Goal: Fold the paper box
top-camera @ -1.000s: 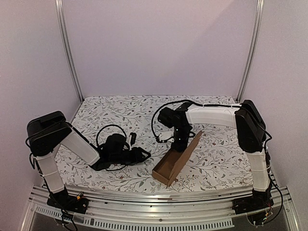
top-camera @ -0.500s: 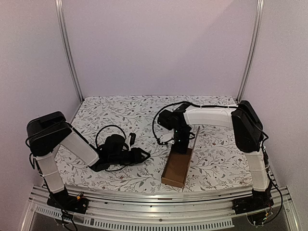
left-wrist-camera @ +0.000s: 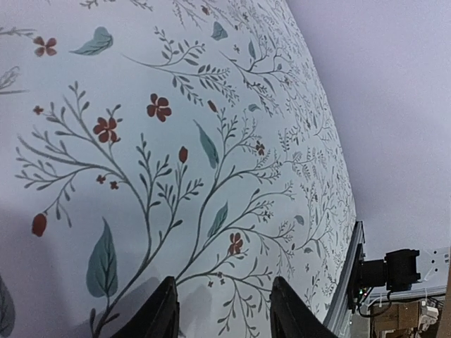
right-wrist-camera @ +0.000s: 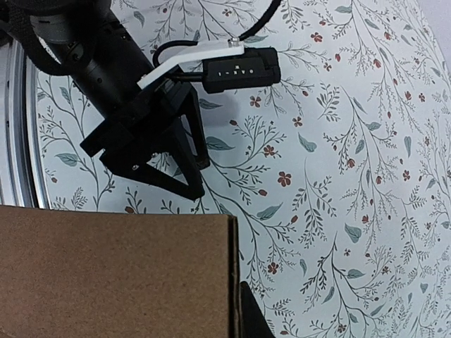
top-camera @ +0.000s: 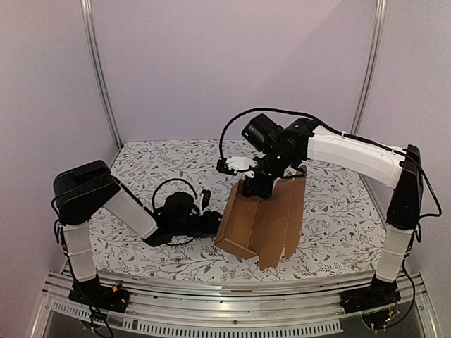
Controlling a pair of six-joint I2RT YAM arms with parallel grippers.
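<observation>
Paper box (top-camera: 262,220) hangs upright over the front middle of the table (top-camera: 141,162). The table is the broadest thing we see, and it is covered in a white cloth printed with leaves and small red flowers. A metal rail (top-camera: 211,290) runs along its near edge.

The right arm (top-camera: 352,151) reaches in high from the right, its white forearm slanting up toward the centre. The left arm (top-camera: 116,208) lies low, stretched to the right just above the cloth.

The box is plain brown cardboard, partly unfolded, with its panels and flaps hanging down in creased vertical strips. We cannot tell whether its lower edges touch the cloth. In the right wrist view we see it as a flat brown panel filling the lower left corner.

The right gripper (top-camera: 251,189) is pressed together on the box's top edge, near that edge's left end, and the sheet hangs from it. The left gripper (top-camera: 211,222) sits just left of the box's lower left corner, and we cannot tell whether the two touch. In its own view its fingers (left-wrist-camera: 161,317) stand spread, with only flowered cloth between them and nothing held.

Smallest of all, a black camera (right-wrist-camera: 239,69) on a white bracket rides the left wrist.
</observation>
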